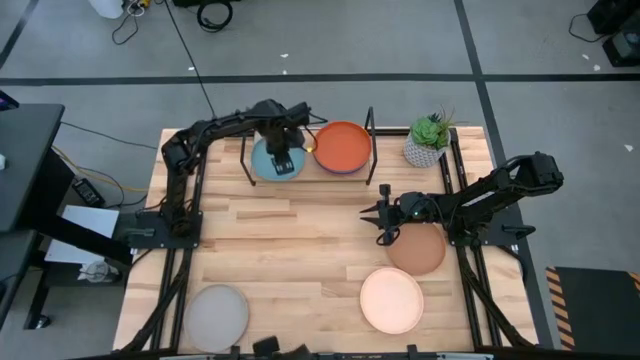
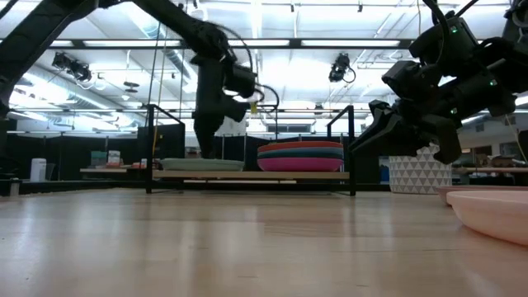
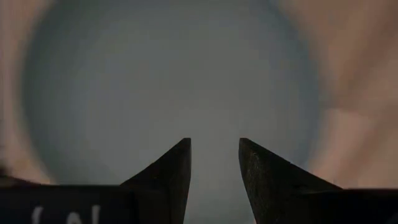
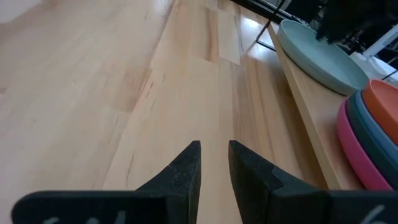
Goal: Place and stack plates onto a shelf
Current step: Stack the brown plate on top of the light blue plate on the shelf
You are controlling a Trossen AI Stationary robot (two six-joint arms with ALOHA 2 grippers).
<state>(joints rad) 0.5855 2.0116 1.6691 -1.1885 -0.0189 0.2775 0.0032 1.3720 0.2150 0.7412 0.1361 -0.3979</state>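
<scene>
2 piles on shelf [image 1: 372, 135], light teal plate [image 1: 268, 160], orange-topped stack [image 1: 342, 147]

Left tool [image 1: 283, 163]: black fingers, over a pale blue-teal field in its own wrist view
Right tool [image 1: 382, 215]: black
Light teal plate [image 1: 267, 160]: pale blue-green, matte, plain
Orange plate [image 1: 343, 146]: bright orange, top of its stack
Blue plate [image 4: 367, 135]: slate blue band under the orange
Magenta plate [image 2: 300, 163]: pink-magenta, lowest band of the stack
Brown plate [image 1: 418, 250]: muted reddish brown
Cream plate [image 1: 392, 299]: pale peach-cream
Grey plate [image 1: 215, 317]: light grey
Shelf [image 2: 247, 174]: light wood board, black wire uprights
Surface [image 1: 300, 250]: pale wood in lengthwise strips, some darker
Plant [image 1: 433, 129]: green leaves
Plant pot [image 2: 414, 175]: white with grey triangle pattern
Floor [image 1: 330, 40]: grey with dark lines
</scene>
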